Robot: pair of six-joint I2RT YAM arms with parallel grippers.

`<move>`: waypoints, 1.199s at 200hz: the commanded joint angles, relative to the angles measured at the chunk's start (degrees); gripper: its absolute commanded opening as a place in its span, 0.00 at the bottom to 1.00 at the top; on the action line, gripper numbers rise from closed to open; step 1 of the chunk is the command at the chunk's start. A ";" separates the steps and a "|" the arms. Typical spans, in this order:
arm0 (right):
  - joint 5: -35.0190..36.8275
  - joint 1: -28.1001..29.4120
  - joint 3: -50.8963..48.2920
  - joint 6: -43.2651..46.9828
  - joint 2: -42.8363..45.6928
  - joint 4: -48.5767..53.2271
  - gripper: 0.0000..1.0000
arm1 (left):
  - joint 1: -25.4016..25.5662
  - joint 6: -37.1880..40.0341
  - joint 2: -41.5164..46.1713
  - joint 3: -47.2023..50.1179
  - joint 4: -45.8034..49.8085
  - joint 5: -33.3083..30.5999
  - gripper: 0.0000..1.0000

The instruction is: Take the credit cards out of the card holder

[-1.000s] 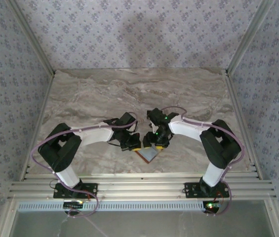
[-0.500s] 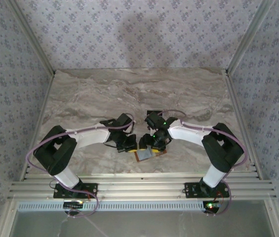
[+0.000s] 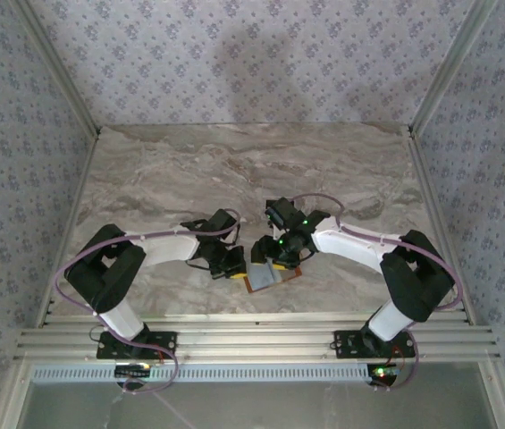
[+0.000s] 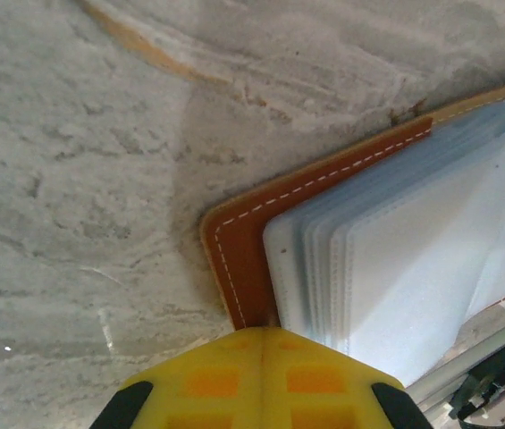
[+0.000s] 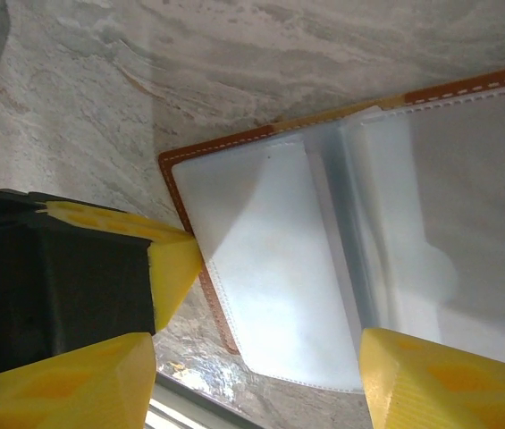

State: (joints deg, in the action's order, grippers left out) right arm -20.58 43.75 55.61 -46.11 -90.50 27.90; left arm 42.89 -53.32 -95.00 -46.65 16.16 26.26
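Observation:
The card holder point(image 3: 272, 277) lies open on the marble near the front edge, brown leather rim point(image 4: 239, 259) around a fan of cloudy white plastic sleeves point(image 4: 395, 268). My left gripper point(image 4: 265, 332) is shut, its yellow tips pressed on the holder's brown left edge point(image 5: 189, 214). My right gripper point(image 5: 256, 349) hangs open over the sleeves point(image 5: 261, 259), one finger on each side of the near sleeve and nothing held. No credit cards can be seen inside the cloudy sleeves. From above, the left gripper point(image 3: 234, 271) and right gripper point(image 3: 276, 259) meet over the holder.
The table's front edge and aluminium rails point(image 3: 252, 332) run just in front of the holder, also seen as a pale strip point(image 5: 194, 413). Patterned walls enclose the marble table point(image 3: 234, 170) on three sides. The back half of the table is bare marble.
The holder has turned from a diamond angle to lie squarer to the front edge. Both grippers have shifted slightly left over it. The left gripper has stayed shut.

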 commanded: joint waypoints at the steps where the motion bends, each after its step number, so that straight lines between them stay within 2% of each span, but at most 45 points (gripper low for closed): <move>1: -1.72 -0.15 0.30 -0.59 -0.28 -1.45 0.60 | -1.15 -2.14 -1.41 2.50 -3.97 1.35 0.01; 29: -3.39 0.46 0.45 -0.41 -1.53 -3.36 0.53 | -2.19 -2.84 -1.77 4.20 -5.97 1.82 0.01; 111: -8.95 2.39 -0.63 -1.52 -7.99 -11.70 0.35 | -2.64 -1.54 -2.03 3.78 -3.44 0.97 0.01; 151: -5.86 2.00 -1.61 -0.16 -8.03 -9.71 0.34 | -2.77 -0.91 -1.85 3.47 -2.04 0.46 0.01; 240: -7.17 1.55 -6.25 1.58 -2.14 -12.67 0.27 | -3.22 -0.30 -2.54 2.86 -0.30 -0.40 0.01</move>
State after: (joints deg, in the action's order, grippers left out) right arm -28.25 45.36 50.54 -45.60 -94.45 15.35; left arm 40.49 -54.52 -95.04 -43.83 11.11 30.65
